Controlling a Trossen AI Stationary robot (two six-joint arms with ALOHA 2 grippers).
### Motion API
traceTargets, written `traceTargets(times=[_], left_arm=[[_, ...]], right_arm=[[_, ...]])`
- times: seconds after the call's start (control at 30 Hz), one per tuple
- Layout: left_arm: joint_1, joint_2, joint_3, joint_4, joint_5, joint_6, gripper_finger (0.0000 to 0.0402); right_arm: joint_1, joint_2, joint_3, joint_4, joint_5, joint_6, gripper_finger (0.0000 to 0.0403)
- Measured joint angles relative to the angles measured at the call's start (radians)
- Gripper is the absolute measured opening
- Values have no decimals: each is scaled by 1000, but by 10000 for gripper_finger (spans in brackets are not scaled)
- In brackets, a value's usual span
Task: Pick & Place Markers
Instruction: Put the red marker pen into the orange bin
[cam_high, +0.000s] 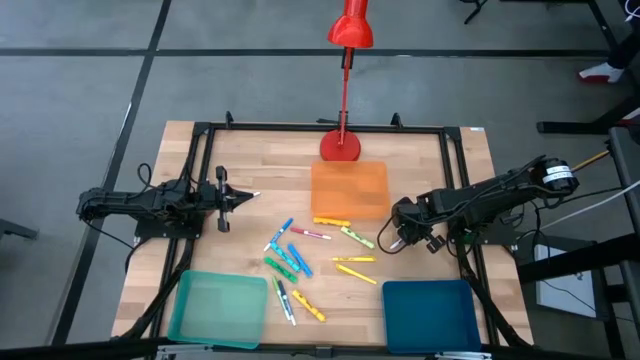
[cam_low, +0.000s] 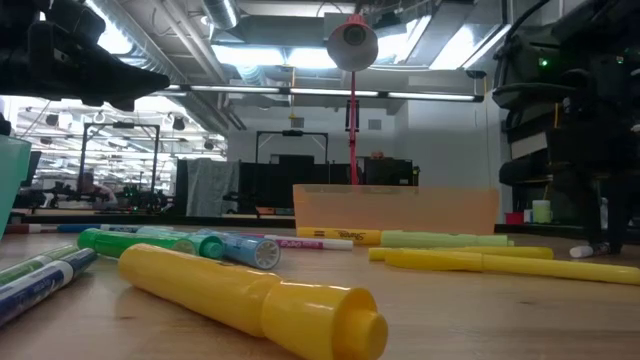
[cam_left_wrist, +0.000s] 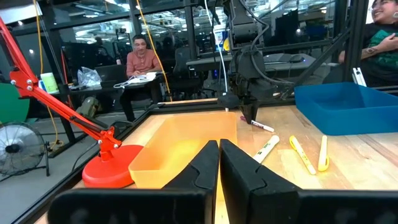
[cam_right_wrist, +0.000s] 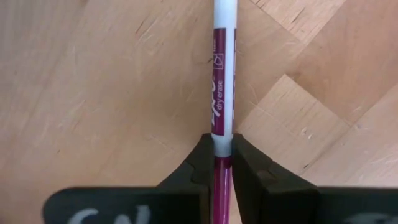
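Several markers (cam_high: 300, 255) in yellow, green, blue and pink lie scattered flat on the wooden table's middle. In the low view a yellow marker (cam_low: 250, 295) lies nearest. My right gripper (cam_high: 388, 241) is at the right of the scatter, pointing down. It is shut on a white-bodied marker (cam_right_wrist: 222, 74) with a magenta label and cap, which also shows in the left wrist view as the white marker (cam_left_wrist: 262, 127). My left gripper (cam_high: 240, 197) waits shut over the table's left side, and its own view shows the shut left gripper (cam_left_wrist: 219, 155). My right gripper pinches the white marker between its two fingers where the magenta cap meets the white body (cam_right_wrist: 222, 142). The fingers come from above, pointing down, and lie across the marker. The marker lies level, close to the wood; whether it is off the table I cannot tell.
An orange tray (cam_high: 350, 188) sits at the far middle, with a red desk lamp's base (cam_high: 340, 146) behind it. A teal tray (cam_high: 218, 307) is at the near left and a blue tray (cam_high: 428, 315) at the near right. People sit beyond the table.
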Motion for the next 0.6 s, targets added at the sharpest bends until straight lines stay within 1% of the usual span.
traceTargets(times=[0.23,0.37,0.6], left_arm=[[0,0,0,0,0,0,11],[0,0,0,0,0,0,13],[0,0,0,0,0,0,8]], right_arm=[[0,0,0,7,-1,3,36],[0,0,7,9,-1,45,36],[2,1,28,1,-2,64,36]])
